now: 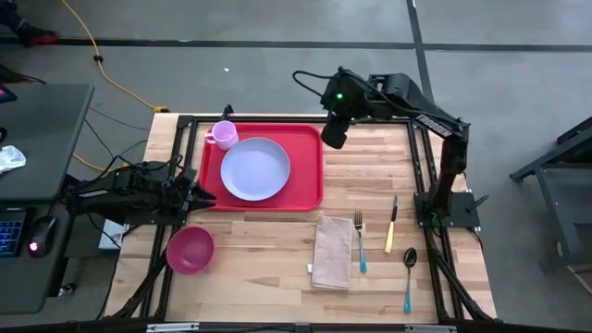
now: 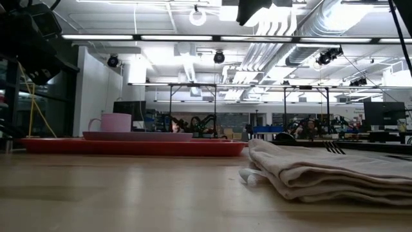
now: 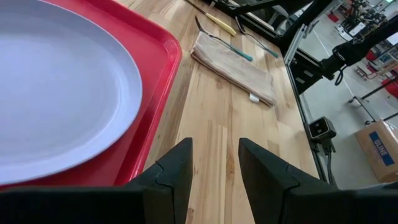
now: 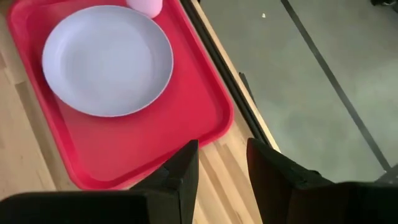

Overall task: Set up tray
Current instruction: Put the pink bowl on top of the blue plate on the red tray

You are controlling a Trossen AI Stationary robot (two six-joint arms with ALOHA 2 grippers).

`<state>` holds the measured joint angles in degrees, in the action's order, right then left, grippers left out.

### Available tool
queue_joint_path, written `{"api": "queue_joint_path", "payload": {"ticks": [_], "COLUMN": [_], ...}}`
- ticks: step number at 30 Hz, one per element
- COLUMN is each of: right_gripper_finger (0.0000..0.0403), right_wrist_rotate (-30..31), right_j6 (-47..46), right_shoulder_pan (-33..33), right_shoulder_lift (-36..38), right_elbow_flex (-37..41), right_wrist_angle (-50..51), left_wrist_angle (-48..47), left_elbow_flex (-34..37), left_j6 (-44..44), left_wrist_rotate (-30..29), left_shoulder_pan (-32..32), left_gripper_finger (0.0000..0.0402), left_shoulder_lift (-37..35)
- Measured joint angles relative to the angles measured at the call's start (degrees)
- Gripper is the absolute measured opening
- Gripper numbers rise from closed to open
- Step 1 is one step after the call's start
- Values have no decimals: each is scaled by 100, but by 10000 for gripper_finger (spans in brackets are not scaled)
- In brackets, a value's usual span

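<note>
The red tray lies flat on the wooden table, toward its far left part. A round lavender plate rests on the tray, with a pink mug standing at the tray's far left corner. My left gripper is open, well above the tray's near left corner, touching nothing. My right gripper is open and hangs above the tray's far right corner; its wrist view looks down on the tray and plate.
A pink bowl stands near the table's near left edge. A folded beige napkin lies right of centre, with a fork, a knife and a spoon to its right. Bare wood lies between tray and napkin.
</note>
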<state>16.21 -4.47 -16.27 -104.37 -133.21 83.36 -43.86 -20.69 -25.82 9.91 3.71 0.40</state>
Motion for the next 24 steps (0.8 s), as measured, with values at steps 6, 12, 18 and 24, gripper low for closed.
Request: {"api": "queue_joint_path", "payload": {"ticks": [6,12,18,24], "right_gripper_finger": [114,114,114,114], "right_wrist_rotate": [24,-66,-436,-630], "right_j6": [35,126,235,393], "right_shoulder_pan": [-86,-290,-632,-832], "right_shoulder_lift": [208,524,924,1311], "right_elbow_flex": [0,0,0,-2], "right_wrist_angle": [182,184,185,248], "left_wrist_angle": [0,0,2,2], "left_elbow_flex": [0,0,0,0], "left_j6": [0,4,4,4], "left_wrist_rotate": [0,31,33,33], "left_shoulder_pan": [1,1,-1,-1], "left_gripper_finger": [161,161,161,161], "left_shoulder_lift": [-1,0,0,1]}}
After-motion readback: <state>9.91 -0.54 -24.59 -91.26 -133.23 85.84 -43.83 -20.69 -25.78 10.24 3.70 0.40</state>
